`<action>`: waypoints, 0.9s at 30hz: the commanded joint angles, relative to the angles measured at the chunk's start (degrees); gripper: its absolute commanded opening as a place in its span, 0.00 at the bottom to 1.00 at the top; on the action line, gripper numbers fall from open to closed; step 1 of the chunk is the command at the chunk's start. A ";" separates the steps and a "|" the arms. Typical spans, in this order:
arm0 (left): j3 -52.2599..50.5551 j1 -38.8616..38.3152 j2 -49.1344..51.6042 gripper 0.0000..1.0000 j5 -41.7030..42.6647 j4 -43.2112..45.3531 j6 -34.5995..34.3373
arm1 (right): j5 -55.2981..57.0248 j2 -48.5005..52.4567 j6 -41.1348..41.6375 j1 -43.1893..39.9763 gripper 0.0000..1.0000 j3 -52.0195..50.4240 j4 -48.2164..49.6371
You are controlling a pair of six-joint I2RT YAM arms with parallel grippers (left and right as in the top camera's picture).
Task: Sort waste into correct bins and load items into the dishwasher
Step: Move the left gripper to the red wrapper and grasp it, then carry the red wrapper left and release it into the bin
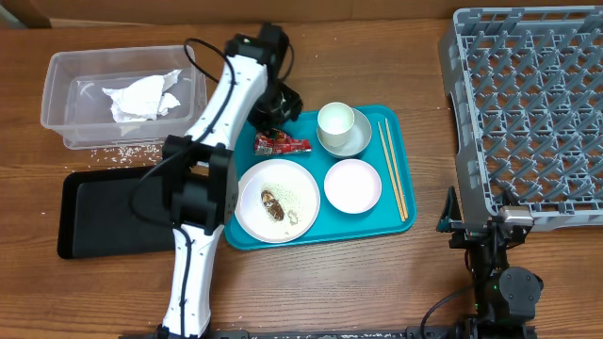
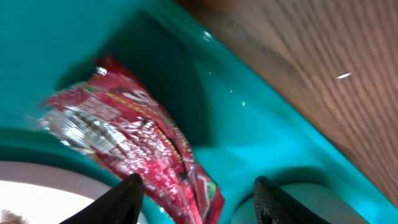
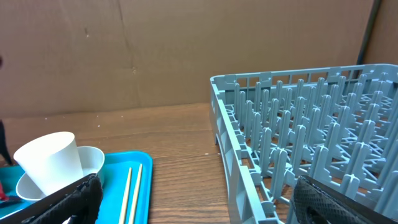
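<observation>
A small red wrapper [image 1: 281,144] [image 2: 134,143] lies on the teal tray [image 1: 320,237], just behind the round white plate [image 1: 294,184]. My left gripper [image 1: 273,111] [image 2: 198,202] hangs over it, open, with the wrapper's lower end between its two fingers. The plate holds a brown lump [image 1: 272,202] and some rice. On the tray too are a small white bowl [image 1: 352,185], a white cup [image 1: 335,121] [image 3: 53,163] in a grey-green bowl [image 1: 358,139], and chopsticks [image 1: 393,169] [image 3: 129,193]. My right gripper [image 3: 199,208] stands wide open and empty beside the grey dish rack [image 1: 537,104] [image 3: 298,124].
A clear tub [image 1: 61,80] at the back left holds crumpled white napkins [image 1: 141,97]. Rice grains [image 1: 118,151] lie scattered on the table in front of it. A flat black tray [image 1: 104,212] sits left of the teal tray. The left arm [image 1: 203,188] crosses over the black tray's right end.
</observation>
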 commanded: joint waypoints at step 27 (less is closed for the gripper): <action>1.51 1.97 -0.09 0.04 -0.46 0.13 5.53 | 0.50 -0.57 -0.22 0.20 1.00 -0.61 0.35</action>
